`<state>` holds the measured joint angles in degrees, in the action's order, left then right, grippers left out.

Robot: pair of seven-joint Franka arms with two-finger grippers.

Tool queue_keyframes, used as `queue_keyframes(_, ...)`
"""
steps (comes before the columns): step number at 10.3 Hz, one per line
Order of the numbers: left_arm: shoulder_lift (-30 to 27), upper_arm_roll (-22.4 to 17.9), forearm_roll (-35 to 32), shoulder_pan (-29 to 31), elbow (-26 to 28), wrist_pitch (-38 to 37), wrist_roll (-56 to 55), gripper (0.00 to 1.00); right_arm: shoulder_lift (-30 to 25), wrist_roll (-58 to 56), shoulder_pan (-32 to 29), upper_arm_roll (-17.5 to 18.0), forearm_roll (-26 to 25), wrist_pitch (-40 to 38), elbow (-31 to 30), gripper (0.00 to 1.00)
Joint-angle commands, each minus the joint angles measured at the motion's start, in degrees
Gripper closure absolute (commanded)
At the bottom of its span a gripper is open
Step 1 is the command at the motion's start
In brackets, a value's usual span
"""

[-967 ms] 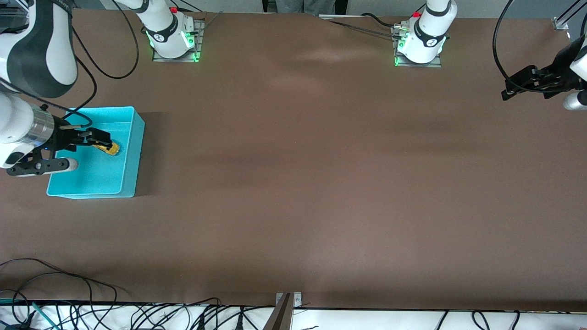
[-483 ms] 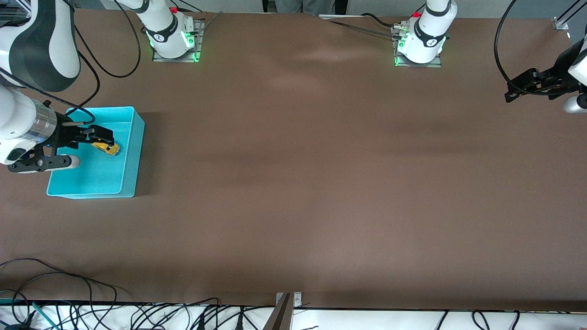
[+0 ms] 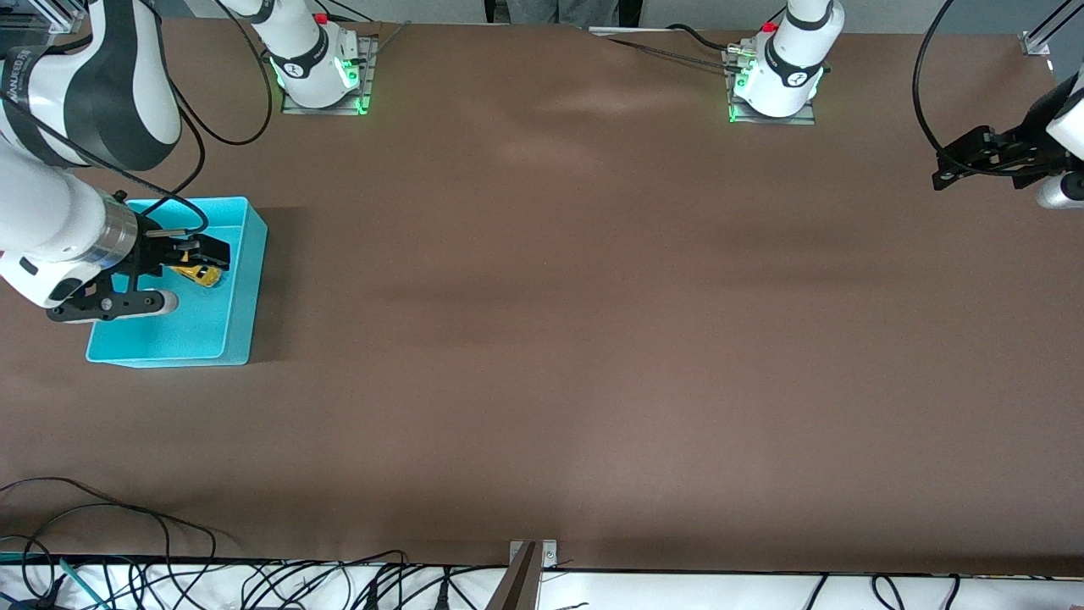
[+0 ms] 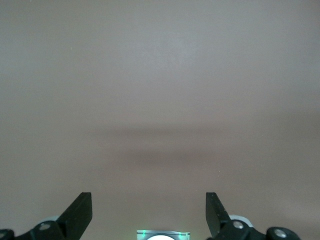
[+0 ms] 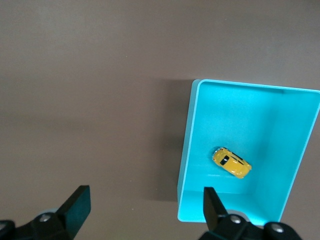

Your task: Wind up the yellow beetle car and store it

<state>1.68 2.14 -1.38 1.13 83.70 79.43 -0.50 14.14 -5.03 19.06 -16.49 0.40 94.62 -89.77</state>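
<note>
The yellow beetle car [image 3: 201, 274] lies on the floor of the turquoise bin [image 3: 246, 292], loose and touched by nothing. In the right wrist view the car [image 5: 231, 163] rests inside the bin [image 5: 189, 150]. My right gripper [image 3: 218, 252] hangs open and empty above the bin, over the side toward the table's middle; its wrist view shows the gripper [image 5: 145, 202] with wide-apart jaws. My left gripper [image 3: 942, 170] waits open and empty in the air at the left arm's end of the table, and its wrist view shows the gripper [image 4: 149, 206] over bare table.
The brown table [image 3: 559, 296] spreads wide between the bin and the left arm's end. Cables [image 3: 102, 525] lie along the edge nearest the front camera. The two arm bases [image 3: 318, 72] stand at the farthest edge.
My right arm has shifted slightly toward the table's middle. The car stays in the bin. The left gripper has barely moved.
</note>
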Motion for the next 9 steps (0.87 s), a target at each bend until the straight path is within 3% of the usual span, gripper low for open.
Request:
queue_keyframes(1, 0.6, -0.12, -1.34, -0.08, -1.26, 0.2, 3.05, 0.0, -2.62, 0.54, -8.41, 7.77, -2.07, 0.47, -1.1, 0.0)
queue_keyframes(3, 0.61, -0.03, -1.34, -0.25, -1.26, 0.2, 3.05, 0.0, -5.08, 1.59, -8.51, 7.79, -2.07, 3.28, -4.36, 0.0)
queue_keyframes(9, 0.61, -0.03, -1.17, -0.08, -1.26, 0.2, 2.87, 0.0, -4.91, 4.49, -8.42, 7.43, -1.45, 2.94, -2.7, 0.0)
